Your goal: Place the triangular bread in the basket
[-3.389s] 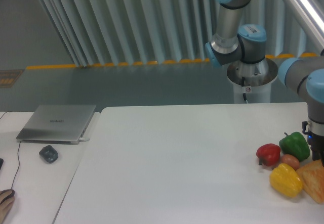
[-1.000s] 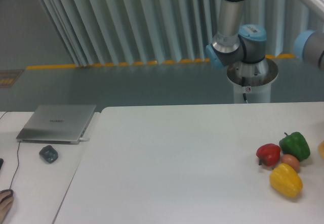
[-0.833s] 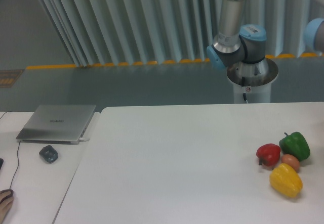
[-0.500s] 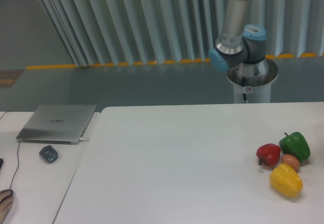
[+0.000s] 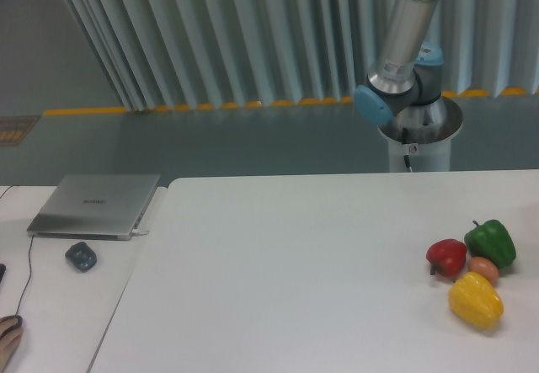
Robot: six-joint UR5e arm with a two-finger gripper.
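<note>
The triangular bread is out of view; no toast-like wedge shows on the white table (image 5: 295,263). The basket is also out of view. Only the arm's base and lower links (image 5: 402,61) show at the back right, leaning up and to the right out of the frame. The gripper is outside the frame, so its state does not show.
At the table's right stand a red pepper (image 5: 445,256), a green pepper (image 5: 490,242), a yellow pepper (image 5: 475,300) and a small brown egg-like ball (image 5: 482,269). A closed laptop (image 5: 95,204) and a dark mouse (image 5: 81,256) lie on the left desk.
The bread that lay beside the yellow pepper has gone from the table, carried off right with the gripper. The arm's upper links have swung right out of the frame.
</note>
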